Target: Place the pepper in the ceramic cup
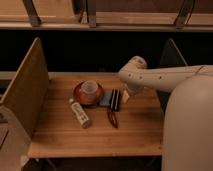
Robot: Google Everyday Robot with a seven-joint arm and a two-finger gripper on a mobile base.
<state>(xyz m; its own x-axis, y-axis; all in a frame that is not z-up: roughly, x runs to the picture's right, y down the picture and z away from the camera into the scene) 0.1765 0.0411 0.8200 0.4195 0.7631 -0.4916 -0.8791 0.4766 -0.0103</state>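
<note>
The pepper [112, 117] is slim and dark red and lies on the wooden table [135, 127], near its middle. The ceramic cup [90, 88] is small, pale and round, and stands on a reddish-brown saucer [82, 98] to the upper left of the pepper. My gripper [125, 95] hangs down from the pale arm that reaches in from the right. It is above the table, up and to the right of the pepper and to the right of the cup. It is not touching the pepper.
A black-striped flat rectangular object [115, 99] lies between the saucer and the gripper. A cream oblong bottle [80, 113] lies left of the pepper. Upright wooden panels stand at the table's left [27, 85] and right [170, 55] sides. The robot's pale body [190, 130] fills the right.
</note>
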